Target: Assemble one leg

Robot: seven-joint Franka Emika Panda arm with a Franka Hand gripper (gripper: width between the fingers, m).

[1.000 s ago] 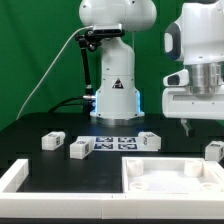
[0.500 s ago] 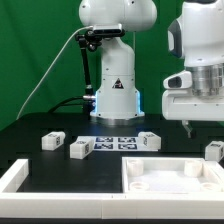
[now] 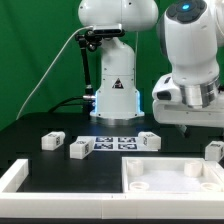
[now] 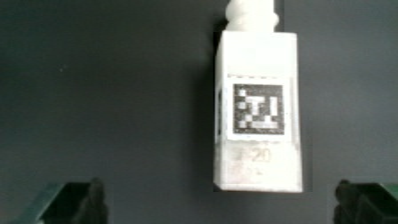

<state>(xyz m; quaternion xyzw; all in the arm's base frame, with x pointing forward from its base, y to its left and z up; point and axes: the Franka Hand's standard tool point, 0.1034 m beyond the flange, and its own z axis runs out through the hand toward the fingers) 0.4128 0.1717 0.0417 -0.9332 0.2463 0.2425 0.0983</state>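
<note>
Several small white legs with black-and-white tags lie on the dark table in the exterior view: one [image 3: 53, 141], one [image 3: 80, 149], one [image 3: 148, 141] and one at the right edge [image 3: 213, 150]. My gripper [image 3: 186, 126] hangs open and empty just above the table, over the right part, above one of the legs. In the wrist view one leg [image 4: 258, 110] lies flat on the table, tag up, with its narrow screw end pointing away from the gripper [image 4: 222, 205]. It lies between the lines of the two dark fingertips [image 4: 71, 200]. This is the leg at the exterior view's right edge.
The marker board [image 3: 112, 143] lies flat in front of the robot base [image 3: 115, 95]. A white raised frame [image 3: 20, 176] runs along the front at the exterior view's left. The green backdrop stands behind.
The arm has turned at the wrist. The gripper stays open and empty. The legs and panel have not moved.
</note>
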